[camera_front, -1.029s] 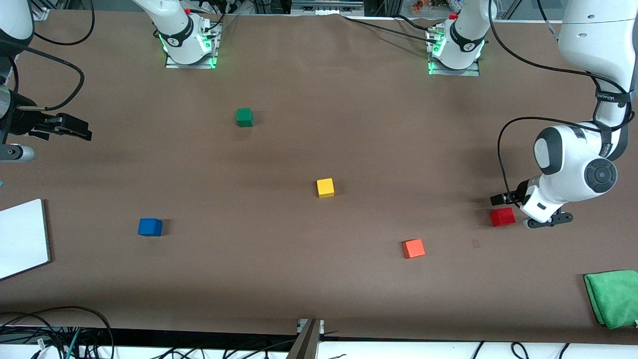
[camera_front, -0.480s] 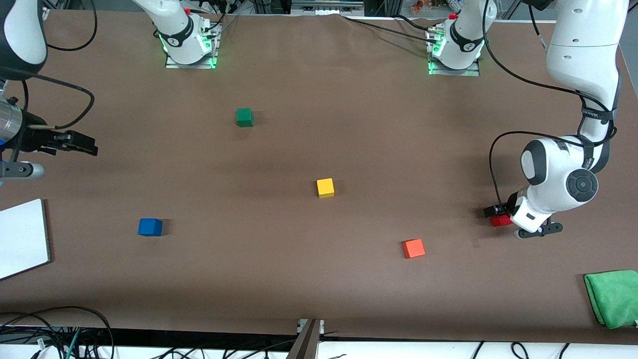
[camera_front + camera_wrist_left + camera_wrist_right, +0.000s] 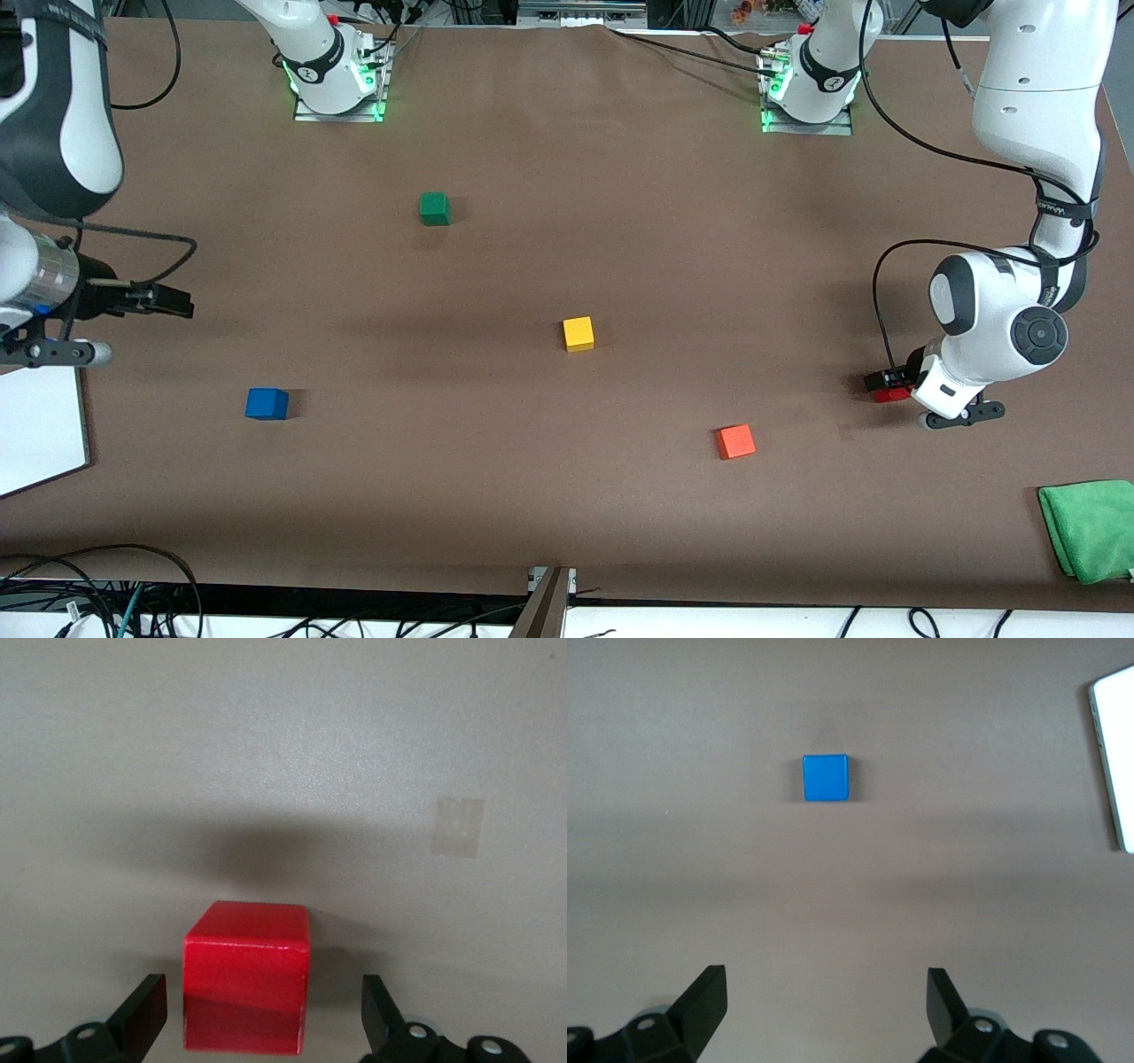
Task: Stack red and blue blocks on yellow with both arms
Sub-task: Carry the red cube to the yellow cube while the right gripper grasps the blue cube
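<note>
The left pincer [image 3: 886, 383] is down at the brown paper-covered worktop [image 3: 567, 496] near the left arm's end, with the small matte deep red cube [image 3: 247, 976] between its 2 black fingers [image 3: 142, 1014]. In the left wrist view a gap shows on each side of the cube, so the fingers stand apart and grip nothing, and the cube rests on the worktop. In the front view only a sliver of that red cube [image 3: 884, 395] shows under the pincer.

The right pincer [image 3: 173, 304] hangs in the air over the right arm's end of the worktop, its fingers [image 3: 704, 1001] spread wide and empty. The small matte bright blue cube [image 3: 267, 403] sits on the worktop nearer to the front camera than the spot under that pincer, and it appears in the right wrist view [image 3: 825, 778] well apart from the fingertips.

The small matte bright yellow cube [image 3: 578, 334] rests alone near the middle of the worktop, with nothing on it. The lighter orange-red cube [image 3: 735, 441] lies nearer to the front camera, between the yellow cube and the red one. The small green cube [image 3: 434, 208] lies farther from the front camera, toward the bases. A folded green cloth [image 3: 1090, 530] lies at the left arm's end and a flat white board [image 3: 35, 425] at the right arm's end
</note>
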Tool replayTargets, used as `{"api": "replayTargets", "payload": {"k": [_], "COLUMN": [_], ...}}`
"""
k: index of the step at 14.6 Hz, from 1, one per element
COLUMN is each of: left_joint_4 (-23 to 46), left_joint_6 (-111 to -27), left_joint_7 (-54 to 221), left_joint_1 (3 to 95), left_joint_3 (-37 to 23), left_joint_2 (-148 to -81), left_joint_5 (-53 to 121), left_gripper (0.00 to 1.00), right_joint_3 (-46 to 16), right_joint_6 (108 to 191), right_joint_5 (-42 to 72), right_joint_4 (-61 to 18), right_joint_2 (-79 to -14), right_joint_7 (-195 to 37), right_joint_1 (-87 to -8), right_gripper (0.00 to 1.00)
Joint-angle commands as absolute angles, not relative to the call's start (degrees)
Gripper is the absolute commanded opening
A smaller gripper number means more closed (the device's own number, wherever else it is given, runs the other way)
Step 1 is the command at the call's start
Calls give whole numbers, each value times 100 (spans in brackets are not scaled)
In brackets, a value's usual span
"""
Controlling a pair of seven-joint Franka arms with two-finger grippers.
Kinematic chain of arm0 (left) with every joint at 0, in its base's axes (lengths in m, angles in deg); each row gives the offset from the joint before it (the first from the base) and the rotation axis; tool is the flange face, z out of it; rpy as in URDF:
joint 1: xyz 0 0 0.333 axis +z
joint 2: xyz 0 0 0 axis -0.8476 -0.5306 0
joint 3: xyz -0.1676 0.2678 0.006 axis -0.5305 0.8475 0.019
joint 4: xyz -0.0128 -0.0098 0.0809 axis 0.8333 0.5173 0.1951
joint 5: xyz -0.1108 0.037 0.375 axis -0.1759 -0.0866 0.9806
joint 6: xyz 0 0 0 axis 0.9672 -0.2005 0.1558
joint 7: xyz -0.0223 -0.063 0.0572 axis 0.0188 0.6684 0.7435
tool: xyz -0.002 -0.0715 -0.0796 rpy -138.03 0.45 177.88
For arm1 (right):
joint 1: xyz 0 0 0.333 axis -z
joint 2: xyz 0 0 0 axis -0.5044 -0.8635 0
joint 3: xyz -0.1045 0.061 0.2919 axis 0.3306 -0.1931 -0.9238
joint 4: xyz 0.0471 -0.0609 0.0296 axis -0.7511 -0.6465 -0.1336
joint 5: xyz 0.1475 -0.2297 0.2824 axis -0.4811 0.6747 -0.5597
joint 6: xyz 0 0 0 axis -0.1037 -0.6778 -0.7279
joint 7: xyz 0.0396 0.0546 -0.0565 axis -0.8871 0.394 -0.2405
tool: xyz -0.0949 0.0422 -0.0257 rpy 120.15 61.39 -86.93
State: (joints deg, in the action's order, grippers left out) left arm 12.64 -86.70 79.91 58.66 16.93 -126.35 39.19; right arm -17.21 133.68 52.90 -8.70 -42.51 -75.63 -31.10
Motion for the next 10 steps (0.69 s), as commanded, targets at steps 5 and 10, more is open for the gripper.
{"api": "replayTargets", "payload": {"k": [5,10], "left_joint_4": [1056,811], "left_joint_6": [-8559,-8111], "left_joint_7": [7738,7791], "left_joint_1": [5857,5848], "left_joint_3": [1679,1074], "left_joint_2": [-12715,-12355], "left_joint_5": [3806,3779], "left_gripper": [0,0], "right_joint_3": [-1753,-1753], "right_joint_6": [14832,15694], "right_joint_5": [5322,5270], "right_joint_4": [-789,-806], "right_joint_2": [-5352,-6038], "right_joint_7": [-7551,-7542], "right_joint_1": [-3082,-3047], "right_gripper": [100,100]}}
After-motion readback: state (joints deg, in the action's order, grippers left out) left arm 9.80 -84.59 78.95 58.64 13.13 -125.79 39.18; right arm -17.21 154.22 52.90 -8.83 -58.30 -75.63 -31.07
